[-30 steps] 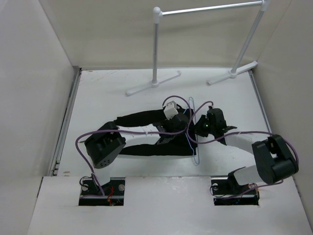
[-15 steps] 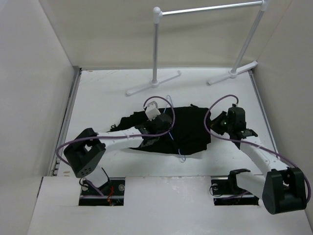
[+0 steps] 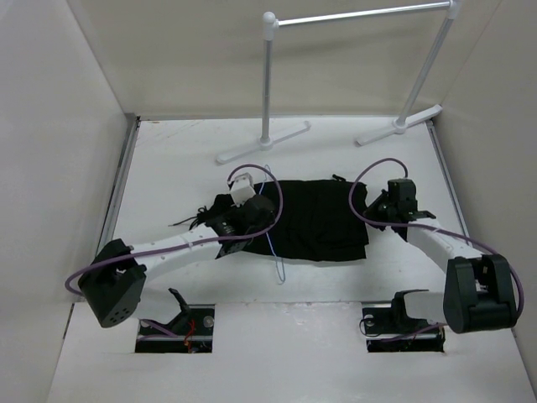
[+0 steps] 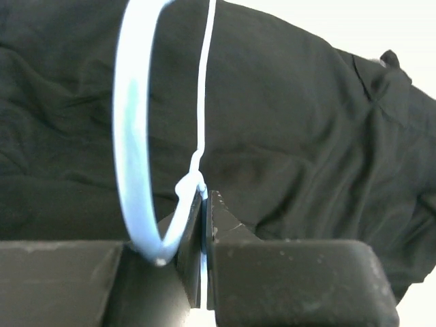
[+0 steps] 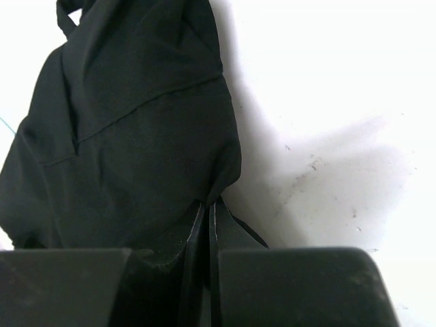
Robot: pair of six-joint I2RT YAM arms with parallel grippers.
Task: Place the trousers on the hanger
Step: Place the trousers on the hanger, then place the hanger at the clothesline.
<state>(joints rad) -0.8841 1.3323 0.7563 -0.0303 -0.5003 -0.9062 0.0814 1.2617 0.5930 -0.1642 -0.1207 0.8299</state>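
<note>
The black trousers [image 3: 319, 220] lie folded in a broad band across the middle of the table. The thin pale blue hanger [image 3: 275, 243] stands over their left end, its hook close up in the left wrist view [image 4: 133, 136]. My left gripper [image 3: 252, 217] is shut on the hanger's neck [image 4: 197, 184], above the trousers [image 4: 293, 122]. My right gripper [image 3: 384, 211] is shut on the right edge of the trousers [image 5: 136, 136], low over the white table.
A white tubular garment rack [image 3: 352, 17] stands at the back, its two feet [image 3: 264, 143] on the table. White walls close in the left, right and back. Purple cables loop over both arms.
The left arm has swung left with the hanger. The right gripper has pulled the trousers' edge right, and the cloth has spread out a little further.
</note>
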